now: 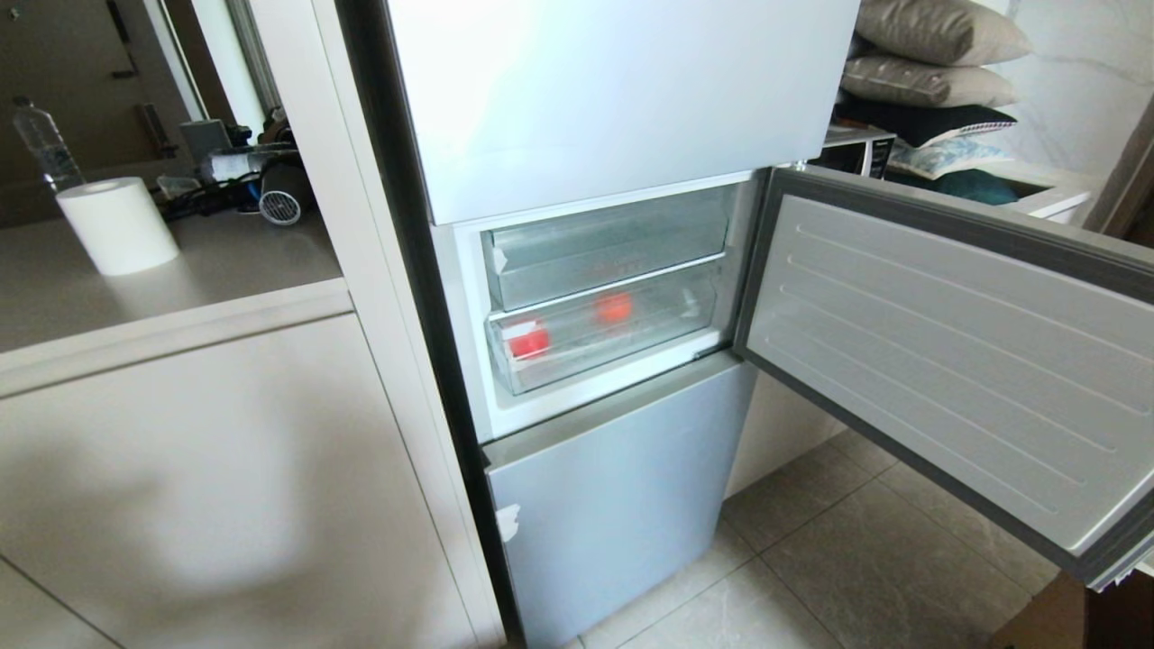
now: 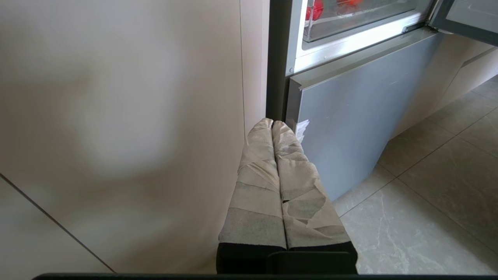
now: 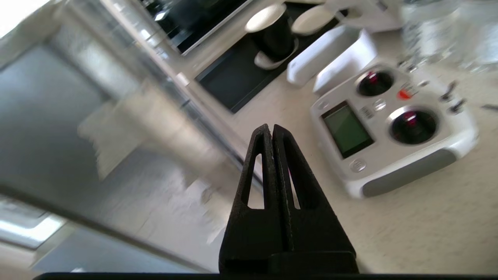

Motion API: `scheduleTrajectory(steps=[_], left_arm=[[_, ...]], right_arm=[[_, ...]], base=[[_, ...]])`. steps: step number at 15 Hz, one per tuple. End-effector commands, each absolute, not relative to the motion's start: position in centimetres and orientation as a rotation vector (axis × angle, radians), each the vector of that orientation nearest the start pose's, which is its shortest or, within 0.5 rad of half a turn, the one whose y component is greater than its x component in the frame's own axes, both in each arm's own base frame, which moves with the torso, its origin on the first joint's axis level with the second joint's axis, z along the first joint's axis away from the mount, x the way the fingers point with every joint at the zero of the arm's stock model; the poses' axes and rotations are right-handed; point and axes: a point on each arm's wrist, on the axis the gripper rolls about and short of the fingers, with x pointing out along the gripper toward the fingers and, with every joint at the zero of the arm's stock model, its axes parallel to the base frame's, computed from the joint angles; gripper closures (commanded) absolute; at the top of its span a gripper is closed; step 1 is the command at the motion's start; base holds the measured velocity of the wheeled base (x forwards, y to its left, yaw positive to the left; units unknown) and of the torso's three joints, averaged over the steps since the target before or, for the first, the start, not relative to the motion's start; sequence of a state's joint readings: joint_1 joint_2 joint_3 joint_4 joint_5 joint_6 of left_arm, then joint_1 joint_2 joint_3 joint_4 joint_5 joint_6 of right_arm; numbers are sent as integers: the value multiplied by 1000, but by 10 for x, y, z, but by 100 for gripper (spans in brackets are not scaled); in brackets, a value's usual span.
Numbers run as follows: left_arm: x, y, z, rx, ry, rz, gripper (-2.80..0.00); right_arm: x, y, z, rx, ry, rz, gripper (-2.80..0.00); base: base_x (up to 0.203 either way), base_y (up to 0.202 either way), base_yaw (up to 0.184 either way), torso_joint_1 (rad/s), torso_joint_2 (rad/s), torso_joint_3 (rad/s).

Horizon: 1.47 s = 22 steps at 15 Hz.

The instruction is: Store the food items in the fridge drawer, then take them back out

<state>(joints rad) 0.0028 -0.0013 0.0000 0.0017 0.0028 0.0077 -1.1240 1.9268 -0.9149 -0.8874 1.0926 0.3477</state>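
Note:
The fridge's middle compartment stands open in the head view. The lower clear fridge drawer [image 1: 613,347] sits pushed in, with two bright red food items behind its front wall, one round [image 1: 614,308] and one at the left corner [image 1: 529,342]. The left wrist view catches the drawer [image 2: 362,17] and a red piece [image 2: 314,9] from below. My left gripper [image 2: 272,122], its fingers wrapped in tape, is shut and empty, low beside the fridge's bottom door. Near the fridge's open door, my right gripper [image 3: 269,126] is shut and empty above a counter. Neither arm shows in the head view.
The open door [image 1: 947,361] swings out to the right over the tiled floor. A second clear tray [image 1: 604,243] sits above the drawer. A paper roll [image 1: 117,225] and a bottle [image 1: 45,144] stand on the left counter. A white remote controller [image 3: 393,128] lies under my right gripper.

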Motion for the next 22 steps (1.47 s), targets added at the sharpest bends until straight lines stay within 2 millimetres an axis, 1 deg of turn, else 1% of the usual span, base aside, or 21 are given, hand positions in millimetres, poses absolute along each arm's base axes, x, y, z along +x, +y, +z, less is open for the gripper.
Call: scheduleTrajectory(steps=[1, 3, 5, 6, 8, 11, 14, 16, 17, 18, 19, 20, 21, 22], left_arm=[[-23, 0, 75, 8, 2, 6, 0], [-23, 0, 75, 8, 2, 6, 0], [-23, 0, 75, 8, 2, 6, 0], [-23, 0, 75, 8, 2, 6, 0], [-23, 0, 75, 8, 2, 6, 0], [-23, 0, 75, 8, 2, 6, 0], [-23, 0, 75, 8, 2, 6, 0], [-23, 0, 75, 8, 2, 6, 0], [-23, 0, 75, 8, 2, 6, 0], [-23, 0, 75, 8, 2, 6, 0], [-23, 0, 75, 8, 2, 6, 0], [-23, 0, 75, 8, 2, 6, 0], [-23, 0, 75, 8, 2, 6, 0], [-23, 0, 75, 8, 2, 6, 0]], right_arm=[[164, -293, 166, 463, 54, -12, 0], [159, -277, 167, 471, 63, 18, 0], [155, -257, 172, 469, 68, 42, 0], [151, -244, 176, 462, 66, 51, 0], [137, -211, 186, 439, 56, 63, 0], [108, -147, 204, 393, 17, 99, 0], [77, -75, 220, 357, -32, 199, 0], [52, -33, 223, 356, -42, 271, 0], [40, -15, 222, 392, -22, 309, 0], [31, -3, 218, 469, 30, 341, 0], [23, 7, 221, 524, 73, 380, 0], [20, 9, 222, 558, 99, 391, 0], [23, 6, 225, 571, 109, 396, 0], [32, -1, 228, 604, 135, 398, 0]], base=[[0, 0, 0, 0, 0, 0], [0, 0, 0, 0, 0, 0], [0, 0, 0, 0, 0, 0], [0, 0, 0, 0, 0, 0], [0, 0, 0, 0, 0, 0], [0, 0, 0, 0, 0, 0], [0, 0, 0, 0, 0, 0], [0, 0, 0, 0, 0, 0], [0, 0, 0, 0, 0, 0], [0, 0, 0, 0, 0, 0], [0, 0, 0, 0, 0, 0], [0, 0, 0, 0, 0, 0], [0, 0, 0, 0, 0, 0], [0, 0, 0, 0, 0, 0]])
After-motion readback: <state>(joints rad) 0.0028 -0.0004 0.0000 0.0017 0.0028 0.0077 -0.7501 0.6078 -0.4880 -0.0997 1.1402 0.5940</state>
